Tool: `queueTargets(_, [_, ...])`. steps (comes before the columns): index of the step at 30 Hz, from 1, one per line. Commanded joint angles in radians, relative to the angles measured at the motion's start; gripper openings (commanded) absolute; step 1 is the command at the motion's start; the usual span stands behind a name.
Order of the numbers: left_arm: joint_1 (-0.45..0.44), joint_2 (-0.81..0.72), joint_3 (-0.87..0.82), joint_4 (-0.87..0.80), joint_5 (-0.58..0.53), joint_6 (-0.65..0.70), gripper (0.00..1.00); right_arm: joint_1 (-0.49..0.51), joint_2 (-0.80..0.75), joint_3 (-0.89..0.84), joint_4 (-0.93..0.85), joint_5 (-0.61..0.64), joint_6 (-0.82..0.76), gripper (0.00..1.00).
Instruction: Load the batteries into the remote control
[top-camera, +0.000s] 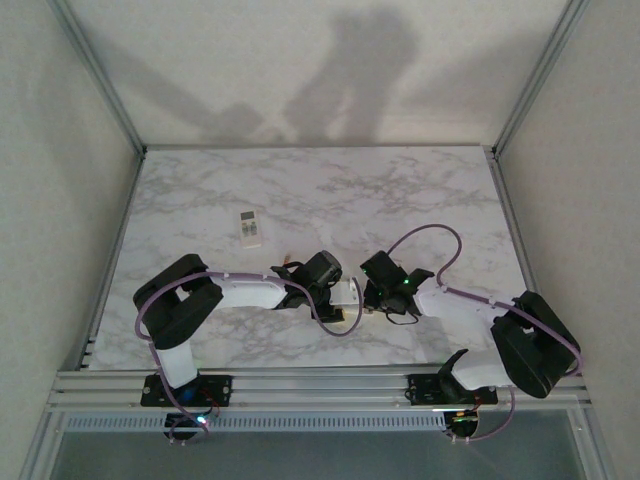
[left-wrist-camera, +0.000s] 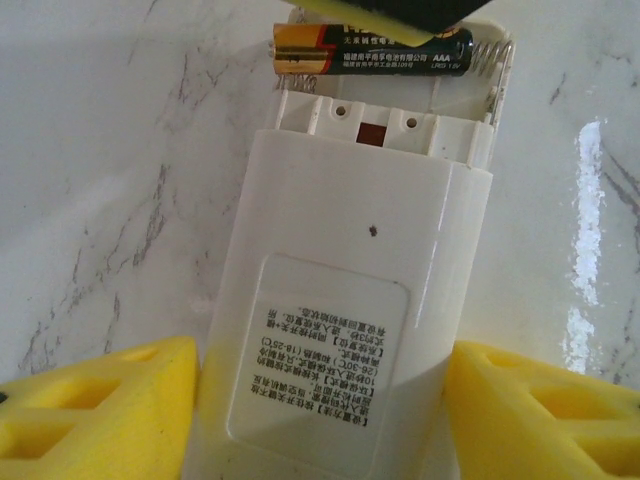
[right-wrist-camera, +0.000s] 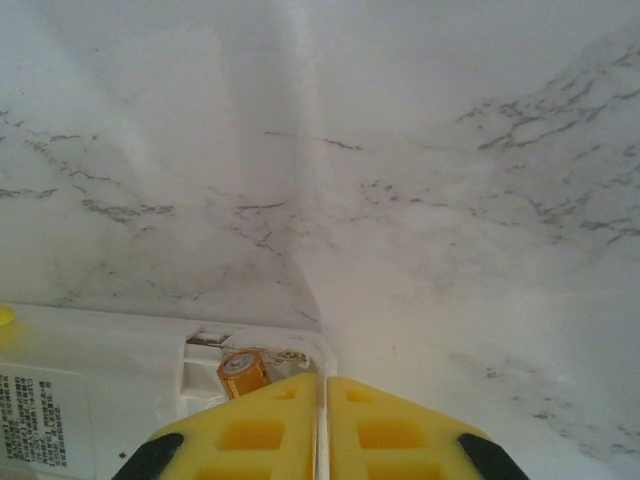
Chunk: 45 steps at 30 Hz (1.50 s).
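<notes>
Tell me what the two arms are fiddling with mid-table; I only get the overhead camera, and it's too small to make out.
Observer: The left claw grips a white remote, back side up.
Visitor: Any batteries in it?
Observer: One battery lies across its uncovered end.
Visitor: And the other arm?
Observer: The right claw is shut, tips right beside that battery's orange end.

We find the remote control (left-wrist-camera: 350, 250) back-up over the middle of the tabletop (top-camera: 300, 190), its near end clasped in the left gripper (left-wrist-camera: 320, 420). One battery (left-wrist-camera: 390, 50) lies crosswise in the far-end recess, with the right gripper (right-wrist-camera: 322, 420) pressed together just beside it. A small flat piece (top-camera: 250, 228) lies behind, to the left.
</notes>
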Motion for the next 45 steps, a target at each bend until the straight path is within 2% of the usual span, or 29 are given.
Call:
queueTargets(1, [-0.005, 0.037, 0.01, -0.016, -0.011, -0.012, 0.65, 0.007, -0.067, 0.0, -0.019, 0.003, 0.04, 0.13])
queueTargets(5, [-0.004, 0.038, 0.011, -0.015, -0.011, -0.01, 0.65, 0.007, -0.128, -0.002, -0.016, 0.006, 0.034, 0.19])
queueTargets(10, [-0.005, 0.042, 0.018, -0.016, -0.012, -0.014, 0.65, 0.008, -0.082, 0.01, 0.008, -0.023, 0.009, 0.24])
queueTargets(24, [-0.005, 0.047, 0.019, -0.019, -0.016, -0.016, 0.65, 0.007, 0.015, -0.002, 0.083, -0.04, -0.011, 0.18])
queueTargets(33, [-0.005, 0.044, 0.009, -0.006, -0.003, -0.01, 0.64, 0.007, -0.018, -0.09, 0.216, -0.072, -0.07, 0.19])
queueTargets(37, [-0.004, 0.037, 0.004, 0.008, -0.007, -0.02, 0.65, 0.005, -0.025, -0.085, 0.179, -0.041, -0.066, 0.18])
queueTargets(41, [-0.003, -0.018, -0.047, 0.084, -0.034, -0.037, 0.78, 0.005, -0.093, -0.066, 0.115, -0.006, -0.051, 0.2])
queueTargets(45, [0.012, -0.092, -0.09, 0.125, -0.031, -0.07, 0.82, 0.002, -0.181, -0.065, 0.076, 0.027, -0.042, 0.2])
